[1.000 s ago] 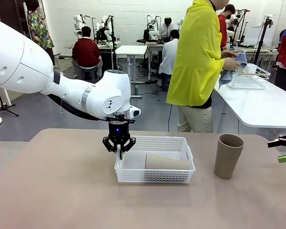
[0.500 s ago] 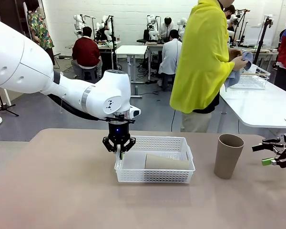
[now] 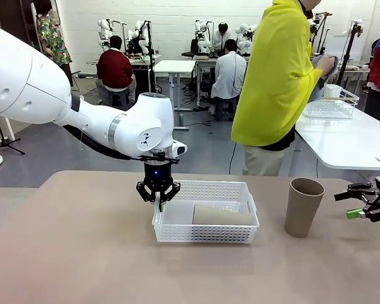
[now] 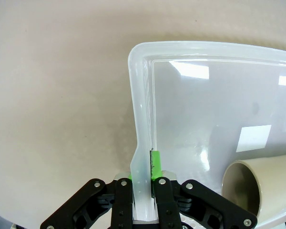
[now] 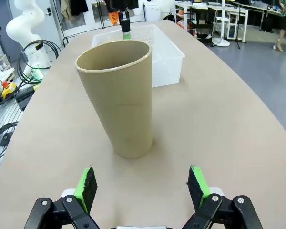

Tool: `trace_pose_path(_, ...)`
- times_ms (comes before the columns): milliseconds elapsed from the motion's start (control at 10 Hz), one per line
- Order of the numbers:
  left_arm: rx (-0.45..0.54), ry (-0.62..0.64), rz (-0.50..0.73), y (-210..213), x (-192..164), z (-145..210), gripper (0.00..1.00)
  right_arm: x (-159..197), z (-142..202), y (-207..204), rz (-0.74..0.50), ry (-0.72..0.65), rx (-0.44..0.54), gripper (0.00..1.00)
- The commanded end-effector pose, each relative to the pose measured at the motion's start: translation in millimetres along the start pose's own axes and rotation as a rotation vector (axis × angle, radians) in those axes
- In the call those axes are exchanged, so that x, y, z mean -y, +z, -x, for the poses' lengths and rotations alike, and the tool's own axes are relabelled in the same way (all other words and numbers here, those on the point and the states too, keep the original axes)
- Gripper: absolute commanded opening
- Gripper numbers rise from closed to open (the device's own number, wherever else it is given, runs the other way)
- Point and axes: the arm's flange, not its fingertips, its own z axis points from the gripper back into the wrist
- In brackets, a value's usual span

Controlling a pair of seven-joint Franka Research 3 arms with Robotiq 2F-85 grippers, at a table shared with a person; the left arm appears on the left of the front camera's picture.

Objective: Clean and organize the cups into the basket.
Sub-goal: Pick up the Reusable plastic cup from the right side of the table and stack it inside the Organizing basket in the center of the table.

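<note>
The tan table [image 3: 82,253] spans the whole near ground. The white left arm [image 3: 114,126] comes in from 9 o'clock and bends down toward the table's middle. Beyond the far edge, at about 1 o'clock from the middle, a person [image 3: 275,82] in a yellow top stands turned away toward another table, hands raised on what may be a bluish cloth. The white mesh basket [image 3: 206,234] sits at the table's centre, long side across. Inside it, in the right half, a tan lying cup [image 3: 221,215] rests on its side; in the left wrist view its open mouth [image 4: 271,176] faces the gripped end of the basket [image 4: 143,119]. At 3 o'clock from the basket, well apart, a tan upright cup [image 3: 303,206] stands on the bare table, mouth up. The left gripper [image 3: 159,201] points straight down at the basket's 9 o'clock end, jaws clamped on that end wall [image 4: 143,167], one pad inside, one outside. The right gripper [image 3: 361,206] hangs at 3 o'clock from the upright cup [image 5: 119,100], jaws wide apart [image 5: 143,183], clear of it.
</note>
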Motion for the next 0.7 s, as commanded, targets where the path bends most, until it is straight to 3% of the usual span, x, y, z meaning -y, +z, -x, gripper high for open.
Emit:
trace_pose_path(0, -0.003, -0.003, -0.005, -1.8, -0.1, 1.0, 0.00, 0.4, 0.4, 0.5, 0.004, 0.000, -0.004, 1.00)
trace_pose_path(200, -0.003, -0.003, -0.005, -1.8, -0.1, 1.0, 0.00, 0.9, -4.3, -31.4, 0.007, 0.074, -0.065, 1.00)
trace_pose_path(600, -0.003, -0.003, -0.005, -1.8, -0.1, 1.0, 0.00, 7.2, 1.9, -67.0, -0.016, 0.052, -0.053, 1.00)
